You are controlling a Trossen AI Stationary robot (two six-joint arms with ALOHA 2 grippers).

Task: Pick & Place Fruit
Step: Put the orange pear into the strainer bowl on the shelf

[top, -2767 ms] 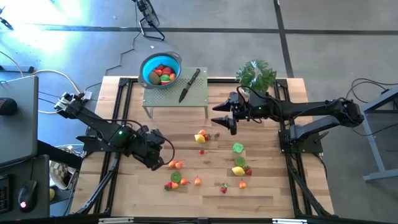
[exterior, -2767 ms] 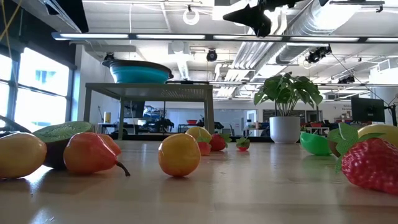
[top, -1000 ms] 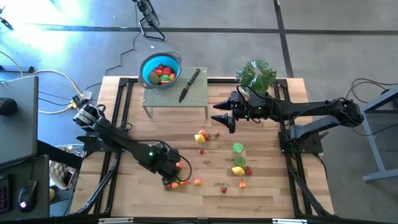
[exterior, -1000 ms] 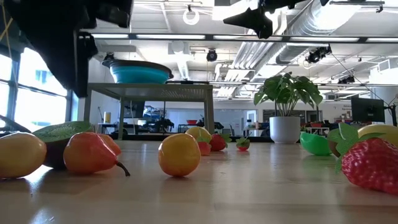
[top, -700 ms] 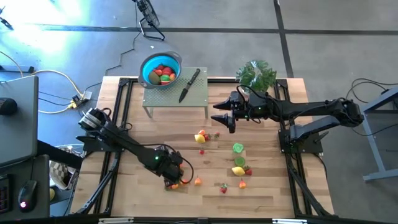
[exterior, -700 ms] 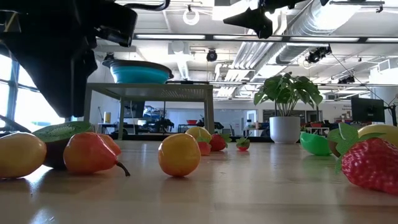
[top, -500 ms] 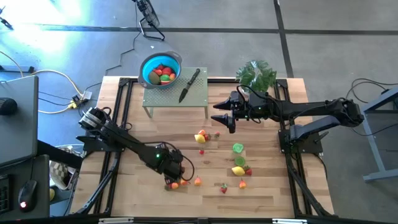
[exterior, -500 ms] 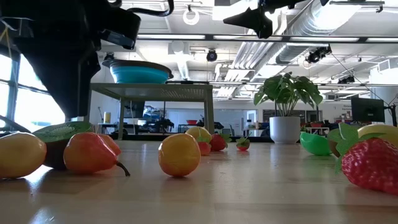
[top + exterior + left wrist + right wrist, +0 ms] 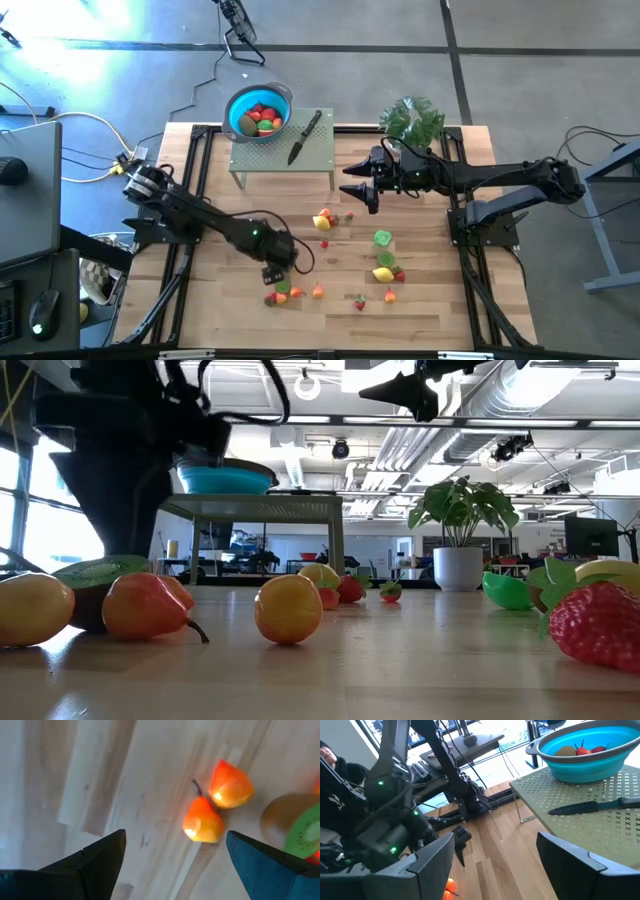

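- High view: small glossy toy fruit [image 9: 383,238] lies scattered on the slatted wooden table [image 9: 430,310]; more sits in the smooth blue bowl [image 9: 258,110] on a perforated green stand [image 9: 282,152], beside a black-handled knife [image 9: 305,136].
- Left gripper [image 9: 283,262], jaws spread wide and empty, hangs over two shiny orange pear-shaped pieces [image 9: 216,802] beside a cut kiwi half [image 9: 295,827].
- Right gripper [image 9: 352,184], partly open and holding nothing, waits near the leafy potted plant [image 9: 411,119].

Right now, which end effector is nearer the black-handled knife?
The right. The right end effector hovers just beside the knife on the raised platform, while the left end effector is low over the fruit cluster on the table.
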